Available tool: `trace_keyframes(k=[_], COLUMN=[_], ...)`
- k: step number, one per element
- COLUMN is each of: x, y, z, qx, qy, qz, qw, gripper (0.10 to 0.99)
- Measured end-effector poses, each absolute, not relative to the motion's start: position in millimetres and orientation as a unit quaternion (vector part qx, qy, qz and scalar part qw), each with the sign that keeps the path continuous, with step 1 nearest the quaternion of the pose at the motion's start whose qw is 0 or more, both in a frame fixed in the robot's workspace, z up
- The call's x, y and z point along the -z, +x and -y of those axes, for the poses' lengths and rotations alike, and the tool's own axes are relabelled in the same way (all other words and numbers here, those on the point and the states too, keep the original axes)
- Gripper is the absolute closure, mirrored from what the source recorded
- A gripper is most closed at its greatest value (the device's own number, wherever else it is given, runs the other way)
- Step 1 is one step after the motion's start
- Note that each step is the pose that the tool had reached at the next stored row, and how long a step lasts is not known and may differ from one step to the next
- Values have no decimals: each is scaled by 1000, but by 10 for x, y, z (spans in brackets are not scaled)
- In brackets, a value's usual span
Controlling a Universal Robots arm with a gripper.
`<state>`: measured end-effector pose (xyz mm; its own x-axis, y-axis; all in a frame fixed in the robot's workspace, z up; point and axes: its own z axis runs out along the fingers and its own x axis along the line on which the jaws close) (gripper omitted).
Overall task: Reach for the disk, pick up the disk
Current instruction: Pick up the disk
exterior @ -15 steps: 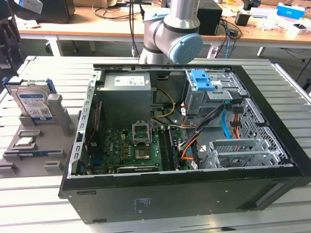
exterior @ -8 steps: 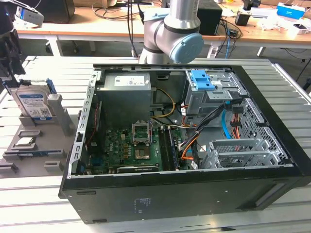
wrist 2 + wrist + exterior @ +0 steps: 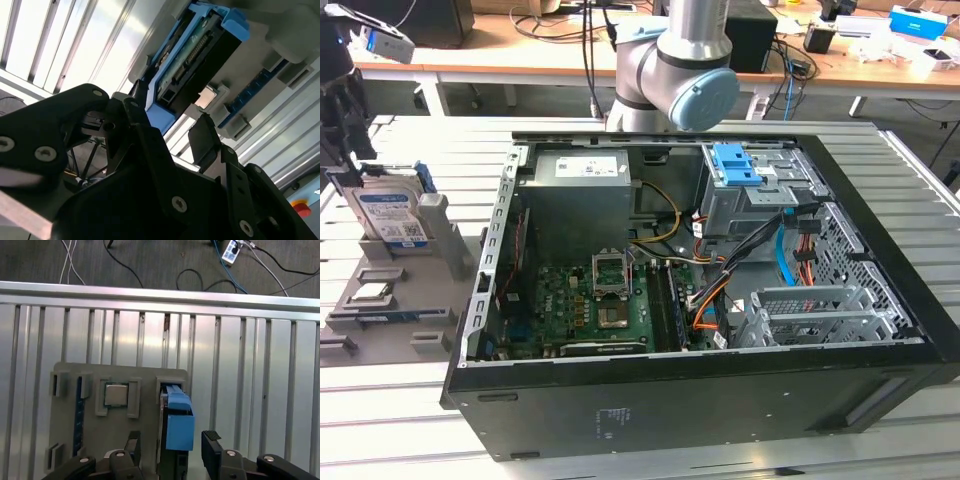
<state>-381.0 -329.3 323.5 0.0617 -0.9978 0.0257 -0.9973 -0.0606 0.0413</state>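
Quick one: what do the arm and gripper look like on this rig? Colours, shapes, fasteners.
The arm is silver-grey tubing with rounded joint housings and a light-blue round cap. The gripper is matte black, with two angular fingers on jointed bar linkages. Small silver screw heads stud it in both wrist views.

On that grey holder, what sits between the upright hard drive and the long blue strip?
A small square silver chip sits between the disk and the blue strip, as the first wrist view shows.
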Motion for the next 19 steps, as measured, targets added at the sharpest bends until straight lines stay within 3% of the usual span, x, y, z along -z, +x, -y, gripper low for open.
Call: trace_keyframes(k=[9,19], x=[-2988,-2926], y=[-3810,-3802], z=[3281,3277], qx=[5,9], qy=[728,716], qz=[685,697], qw=[24,19], gripper=[486,486])
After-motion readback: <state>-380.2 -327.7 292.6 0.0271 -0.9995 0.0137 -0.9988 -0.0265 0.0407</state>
